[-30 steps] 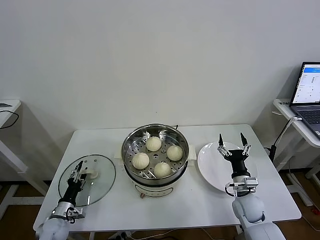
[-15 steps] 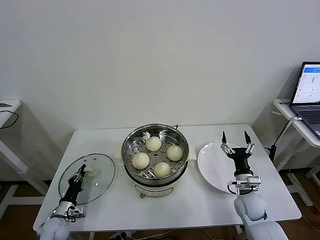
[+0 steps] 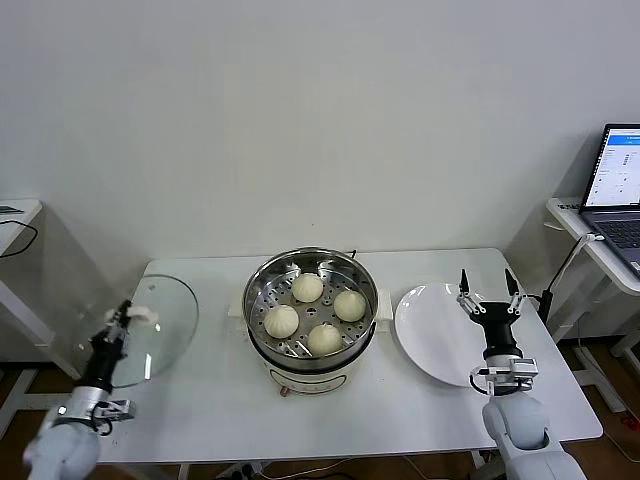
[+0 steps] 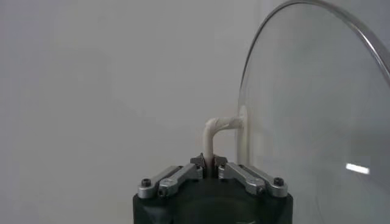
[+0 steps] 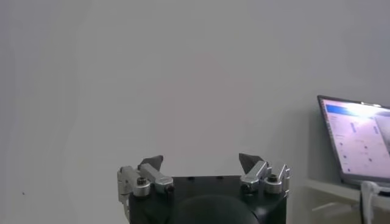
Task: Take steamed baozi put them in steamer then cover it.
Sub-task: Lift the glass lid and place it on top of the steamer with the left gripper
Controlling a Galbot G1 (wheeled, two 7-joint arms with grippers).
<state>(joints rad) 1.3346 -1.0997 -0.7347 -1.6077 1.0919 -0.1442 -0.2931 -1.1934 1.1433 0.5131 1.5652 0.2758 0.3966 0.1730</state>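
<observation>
The steel steamer (image 3: 255,300) stands in the middle of the table on its cream base. Four steamed baozi (image 3: 307,287) lie on its perforated tray. My left gripper (image 3: 122,315) is shut on the cream handle (image 4: 213,135) of the glass cover (image 3: 155,330). It holds the cover lifted and tilted near upright over the table's left edge, left of the steamer. In the left wrist view the cover (image 4: 317,109) stands beside my gripper (image 4: 208,163). My right gripper (image 3: 487,283) is open and empty, pointing up over the right side of the table; it also shows in the right wrist view (image 5: 201,162).
A flat white plate (image 3: 430,335) lies right of the steamer, below my right gripper. A laptop (image 3: 615,185) stands on a side desk at the far right. The table (image 3: 380,410) has bare surface in front of the steamer.
My left gripper has lifted the cover off the table, moved it left and up, and tilted it upright. My right gripper has drifted right, still open.
</observation>
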